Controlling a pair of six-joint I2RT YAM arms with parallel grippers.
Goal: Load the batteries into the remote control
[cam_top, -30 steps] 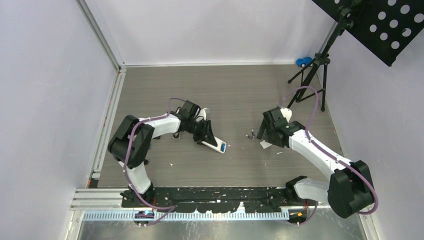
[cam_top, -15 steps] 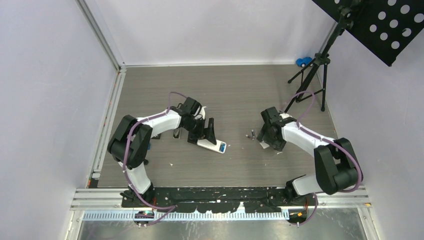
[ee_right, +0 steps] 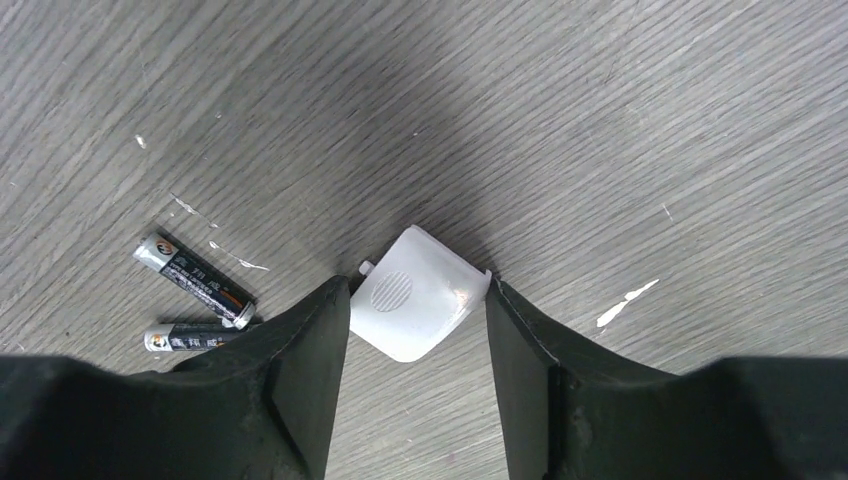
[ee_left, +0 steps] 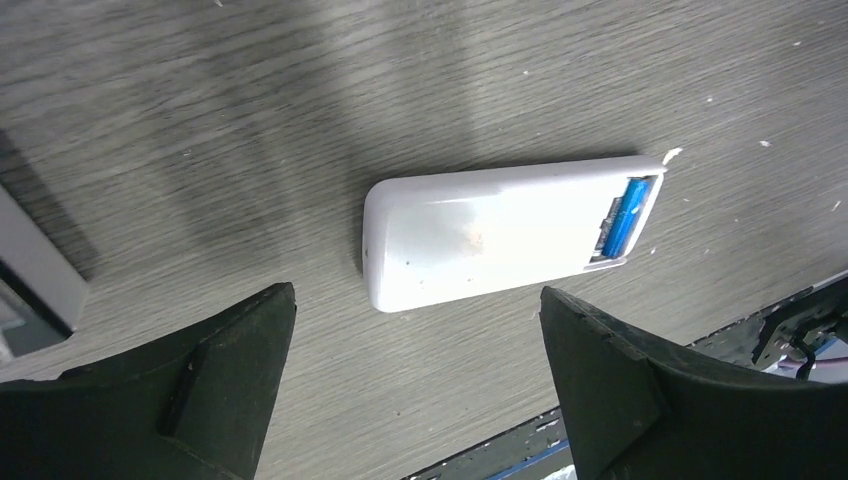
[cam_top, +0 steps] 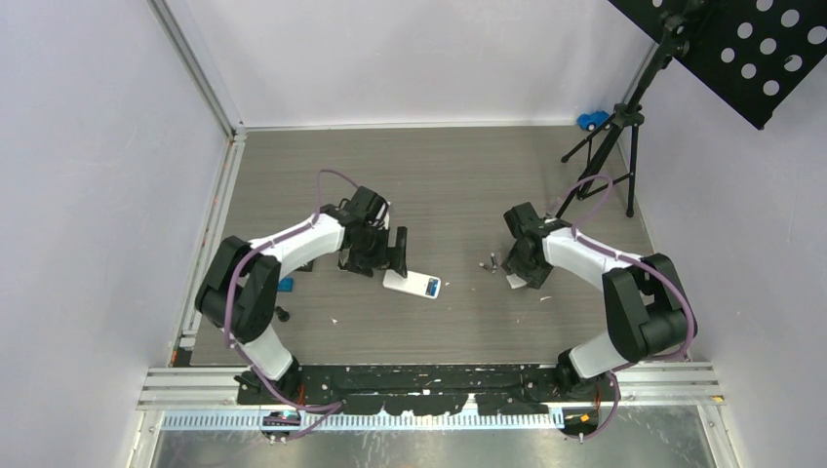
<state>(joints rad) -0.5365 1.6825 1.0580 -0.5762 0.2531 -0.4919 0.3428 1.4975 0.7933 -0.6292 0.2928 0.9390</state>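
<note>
The white remote control lies flat with its back up and its battery bay uncovered, blue showing inside. My left gripper is open, its black fingers wide apart just short of the remote's end, touching nothing. In the top view that gripper sits left of the remote. Two batteries lie loose on the table beside my right gripper. Its jaws press both edges of the white battery cover, which rests flat on the table.
A blue brick and a small black knob lie near the left arm. A grey object sits at the left wrist view's left edge. A black tripod stand and a blue toy occupy the far right corner.
My left gripper opened, let the remote go and drew back to the left; the remote now lies flat. My right gripper's jaws narrowed onto the battery cover.
</note>
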